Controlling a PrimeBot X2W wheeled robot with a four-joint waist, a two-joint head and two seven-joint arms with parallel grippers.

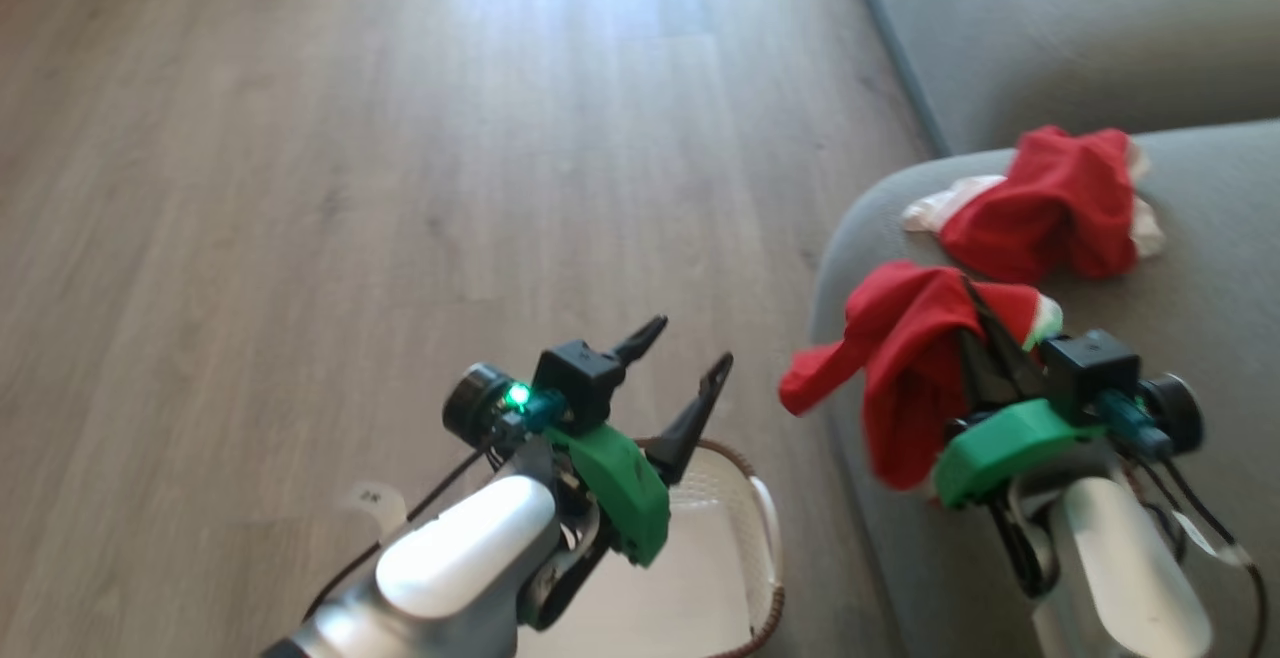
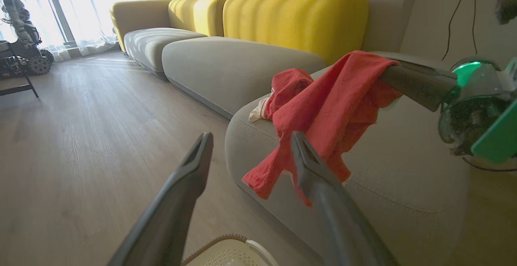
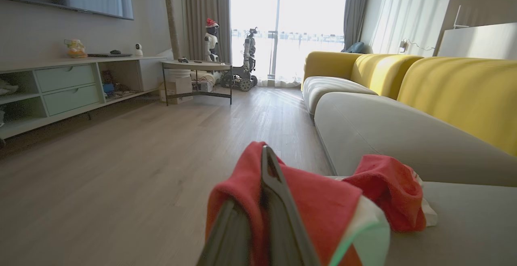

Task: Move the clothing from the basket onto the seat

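One red garment (image 1: 915, 358) hangs from my right gripper (image 1: 975, 303), which is shut on it just above the front left corner of the grey seat (image 1: 1200, 268); a loose end dangles past the seat's edge. The same garment (image 2: 331, 108) drapes over my shut fingers (image 3: 267, 165). A second red garment (image 1: 1050, 203) with white trim lies crumpled on the seat, just beyond the held one. My left gripper (image 1: 688, 345) stands open and holds nothing, above the cream basket (image 1: 765, 518) on the floor. The part of the basket's inside that shows is bare.
Wooden floor (image 1: 400, 138) spreads to the left of the seat. A further grey cushion (image 1: 1050, 28) lies beyond, with yellow backrests (image 2: 295, 15) behind. A low cabinet (image 3: 68, 88), a side table (image 3: 198, 66) and other robots (image 3: 248, 55) stand far off by the window.
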